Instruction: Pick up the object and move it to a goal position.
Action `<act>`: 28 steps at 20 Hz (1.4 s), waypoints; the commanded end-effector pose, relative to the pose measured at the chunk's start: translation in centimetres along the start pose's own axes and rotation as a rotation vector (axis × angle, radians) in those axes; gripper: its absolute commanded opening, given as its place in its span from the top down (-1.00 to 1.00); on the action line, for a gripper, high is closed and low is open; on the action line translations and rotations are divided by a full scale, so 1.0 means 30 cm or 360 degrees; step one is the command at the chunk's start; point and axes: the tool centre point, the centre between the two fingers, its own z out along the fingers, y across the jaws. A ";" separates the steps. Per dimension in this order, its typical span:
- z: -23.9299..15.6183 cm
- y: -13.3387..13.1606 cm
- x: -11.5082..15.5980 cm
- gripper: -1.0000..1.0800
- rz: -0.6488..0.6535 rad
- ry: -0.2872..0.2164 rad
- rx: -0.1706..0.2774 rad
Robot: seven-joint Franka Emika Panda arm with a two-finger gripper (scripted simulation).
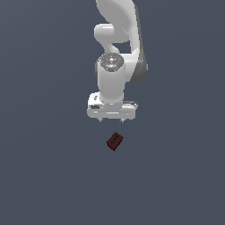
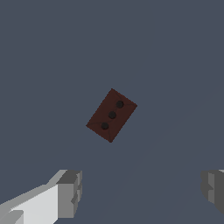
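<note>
- Hovering in the upper middle of the exterior view, the white arm (image 1: 116,66) points its gripper (image 1: 111,119) straight down, apparently so the fingers can descend vertically onto whatever lies below.
- Just below the gripper, slightly right of the frame's centre, sits the object (image 1: 114,141), a small dark reddish-brown block lying flat on the plain grey floor (image 1: 44,176) and clear of the fingertips.
- Seen in the wrist view, the object (image 2: 111,115) sits near the middle of the frame, turned diagonally, with three dark dots in a row on its top face.
- Two grey fingers (image 2: 70,192) show at the lower corners of that frame, spread wide with nothing between them; the claw is open and holds nothing.
- That wide spread probably leaves room to straddle the block once the arm comes down.
- Because the block lies skewed to the line between the fingers, I judge the wrist may need to rotate before closing, otherwise the pads could catch its corners instead of flat sides.
- No goal marker shows in either view.
- No brand, label or readable writing appears anywhere; the dots are the only marking.
</note>
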 end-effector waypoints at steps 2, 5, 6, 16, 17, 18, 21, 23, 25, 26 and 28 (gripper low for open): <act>0.000 -0.001 0.000 -0.92 -0.0001 0.0000 -0.0001; -0.006 -0.021 0.003 -0.92 -0.0015 0.0003 -0.0008; -0.009 -0.033 0.004 -0.92 -0.0024 0.0005 -0.0013; -0.016 -0.065 0.010 -0.92 -0.0037 0.0011 -0.0025; -0.013 -0.066 0.011 -0.92 -0.0028 0.0011 -0.0024; -0.010 -0.066 0.013 -0.92 -0.0016 0.0011 -0.0024; 0.005 -0.067 0.021 -0.92 0.0034 0.0010 -0.0019; 0.018 -0.067 0.027 -0.92 0.0079 0.0009 -0.0016; 0.034 -0.068 0.035 -0.92 0.0133 0.0009 -0.0012; 0.043 -0.068 0.040 -0.92 0.0164 0.0008 -0.0009; 0.063 -0.069 0.049 -0.92 0.0232 0.0007 -0.0005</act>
